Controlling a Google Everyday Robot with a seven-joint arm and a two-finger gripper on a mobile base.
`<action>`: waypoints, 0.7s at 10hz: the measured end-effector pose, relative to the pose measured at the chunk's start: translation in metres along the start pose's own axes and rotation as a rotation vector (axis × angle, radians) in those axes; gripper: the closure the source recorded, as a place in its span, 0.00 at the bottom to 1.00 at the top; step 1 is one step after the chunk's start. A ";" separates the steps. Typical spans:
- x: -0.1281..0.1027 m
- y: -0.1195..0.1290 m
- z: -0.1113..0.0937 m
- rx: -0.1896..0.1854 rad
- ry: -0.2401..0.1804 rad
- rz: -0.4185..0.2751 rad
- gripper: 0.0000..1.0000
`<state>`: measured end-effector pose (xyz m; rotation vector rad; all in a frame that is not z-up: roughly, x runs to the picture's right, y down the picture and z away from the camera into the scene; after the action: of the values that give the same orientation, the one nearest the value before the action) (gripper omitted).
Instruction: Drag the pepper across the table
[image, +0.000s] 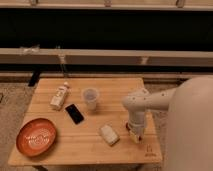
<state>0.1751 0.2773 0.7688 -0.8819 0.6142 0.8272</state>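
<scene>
Our robot's gripper hangs low over the light wooden plank table, a white packet near beside it. Its grip we cannot tell. The small red-orange pepper is hidden, and we judge the dragging unfinished.

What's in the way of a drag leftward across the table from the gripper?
No pepper visible, possibly hidden under the gripper, low near the table right edge. Leftward, the white packet lies closest; cup, phone and orange plate sit farther along.

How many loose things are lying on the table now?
5: plate near-left corner, bottle left, phone beside it, cup centre, pale packet front. The pincer at front right may hide more.
</scene>
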 end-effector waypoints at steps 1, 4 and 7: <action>0.002 0.003 0.002 -0.005 0.006 -0.003 1.00; 0.039 0.019 0.016 -0.046 0.052 0.030 1.00; 0.062 0.031 0.020 -0.065 0.073 0.062 0.79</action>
<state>0.1857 0.3288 0.7195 -0.9595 0.6848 0.8775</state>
